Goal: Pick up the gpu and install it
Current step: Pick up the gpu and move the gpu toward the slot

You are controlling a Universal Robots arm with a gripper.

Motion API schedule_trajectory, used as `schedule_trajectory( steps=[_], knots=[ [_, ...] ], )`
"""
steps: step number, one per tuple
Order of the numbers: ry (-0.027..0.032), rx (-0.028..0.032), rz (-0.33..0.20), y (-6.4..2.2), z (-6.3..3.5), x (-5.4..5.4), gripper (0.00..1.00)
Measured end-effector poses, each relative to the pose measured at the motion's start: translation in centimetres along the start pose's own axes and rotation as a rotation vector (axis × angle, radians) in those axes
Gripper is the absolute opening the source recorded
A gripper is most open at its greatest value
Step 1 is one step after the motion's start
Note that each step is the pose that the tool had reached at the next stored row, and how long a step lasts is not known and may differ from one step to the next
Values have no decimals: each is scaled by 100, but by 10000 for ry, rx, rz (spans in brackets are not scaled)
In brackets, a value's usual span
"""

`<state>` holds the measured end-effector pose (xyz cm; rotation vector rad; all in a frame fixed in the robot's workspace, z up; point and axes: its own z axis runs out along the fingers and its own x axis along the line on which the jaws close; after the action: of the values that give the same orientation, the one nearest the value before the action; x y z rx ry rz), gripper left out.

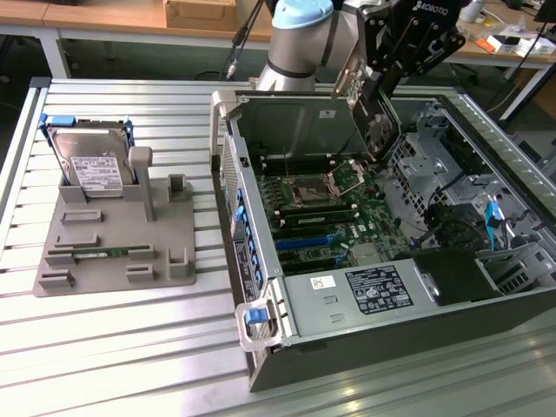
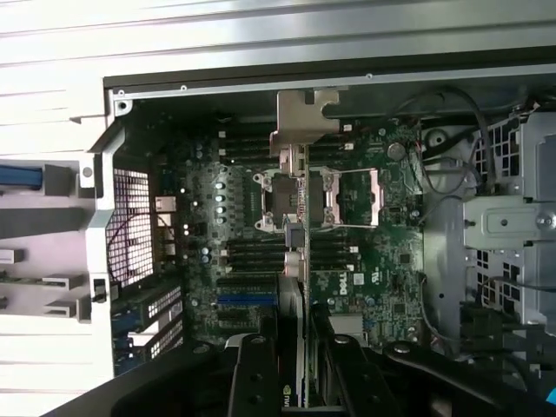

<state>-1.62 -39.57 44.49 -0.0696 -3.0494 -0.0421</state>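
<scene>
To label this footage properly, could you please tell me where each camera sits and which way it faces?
Exterior view: off the arm, raised, looking down on the open computer case and hard drive; shows the arm and the gripper holding the gpu.
Wrist view: on the wrist, looking down into the computer case at the motherboard; shows the gripper.
Shared: gpu, gripper, computer case, motherboard.
</scene>
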Motion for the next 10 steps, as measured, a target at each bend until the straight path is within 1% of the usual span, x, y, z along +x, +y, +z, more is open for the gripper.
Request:
schedule_trajectory(
  steps=[1,3,5,8,10],
  knots=[
    [12,0,1,2,-4,-44,26],
    [25,0,0,5,-8,-96,26],
    [32,2,1,6,-11,-125,26],
    [61,3,2,11,-21,-230,26],
    [71,3,3,13,-24,-269,26]
  ],
)
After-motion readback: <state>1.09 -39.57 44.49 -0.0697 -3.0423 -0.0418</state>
